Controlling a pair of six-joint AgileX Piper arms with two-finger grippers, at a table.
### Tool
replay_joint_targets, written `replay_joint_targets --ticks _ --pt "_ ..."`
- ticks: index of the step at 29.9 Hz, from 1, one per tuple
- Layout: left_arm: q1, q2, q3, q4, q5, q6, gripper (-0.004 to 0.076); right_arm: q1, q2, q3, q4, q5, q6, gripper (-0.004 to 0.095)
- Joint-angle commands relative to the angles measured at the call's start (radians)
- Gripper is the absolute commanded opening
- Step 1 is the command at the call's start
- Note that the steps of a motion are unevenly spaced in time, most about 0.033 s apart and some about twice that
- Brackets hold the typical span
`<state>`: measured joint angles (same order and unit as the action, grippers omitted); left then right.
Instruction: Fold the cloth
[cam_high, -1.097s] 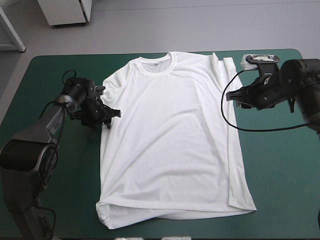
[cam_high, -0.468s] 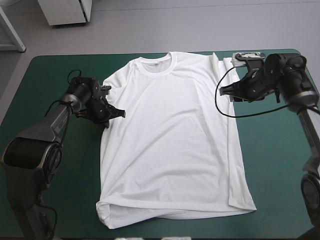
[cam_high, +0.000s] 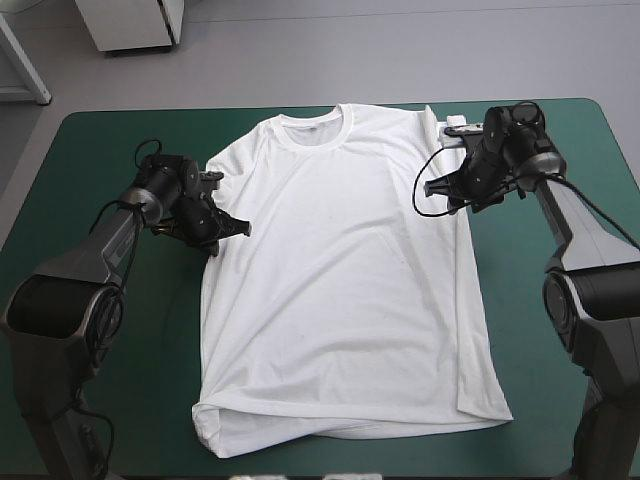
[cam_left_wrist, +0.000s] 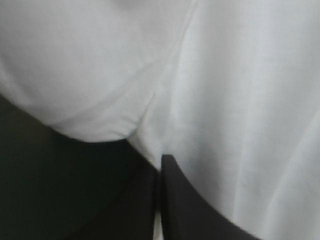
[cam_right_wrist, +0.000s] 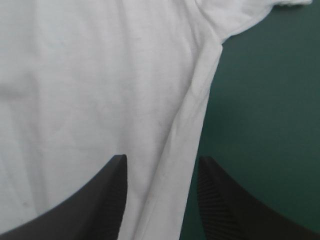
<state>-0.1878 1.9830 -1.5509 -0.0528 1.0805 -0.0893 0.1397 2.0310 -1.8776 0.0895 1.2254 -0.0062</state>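
Note:
The white T-shirt (cam_high: 340, 280) lies spread flat on the teal-green cover, collar toward the far edge. Its right side is folded in along a long strip. My left gripper (cam_high: 232, 228) is at the shirt's left edge under the sleeve. In the left wrist view that gripper (cam_left_wrist: 160, 162) has its fingers met in an arch, shut on the T-shirt (cam_left_wrist: 225, 75), a sliver of white between them. My right gripper (cam_high: 432, 190) hangs over the folded right edge below the sleeve. In the right wrist view it (cam_right_wrist: 162, 162) stands open, the shirt's folded edge (cam_right_wrist: 192, 115) running between its fingers.
Teal-green cover (cam_high: 560, 330) shows on both sides of the shirt and along the near edge. The shirt's hem is bunched at its near left corner (cam_high: 215, 425). In the right wrist view the cover (cam_right_wrist: 265, 100) lies just beside the shirt's edge.
The left gripper moved a little toward the shirt and shut on its left edge. The right arm swung left, from beyond the shirt's right sleeve to over its folded right edge.

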Motion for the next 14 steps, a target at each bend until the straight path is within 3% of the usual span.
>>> replay_joint_targets --ticks 1,8,14 --pt "-0.006 -0.015 -0.004 -0.030 -0.042 0.004 -0.0009 -0.005 -0.014 -0.040 -0.040 -0.009 0.006 0.0424" --pt "-0.006 -0.015 -0.004 -0.030 -0.048 0.004 -0.0009 -0.005 0.035 -0.040 -0.060 -0.068 0.006 0.0422" --pt "-0.006 -0.015 -0.004 -0.031 -0.048 0.004 -0.0009 -0.013 0.076 -0.040 -0.065 -0.038 0.024 0.0417"
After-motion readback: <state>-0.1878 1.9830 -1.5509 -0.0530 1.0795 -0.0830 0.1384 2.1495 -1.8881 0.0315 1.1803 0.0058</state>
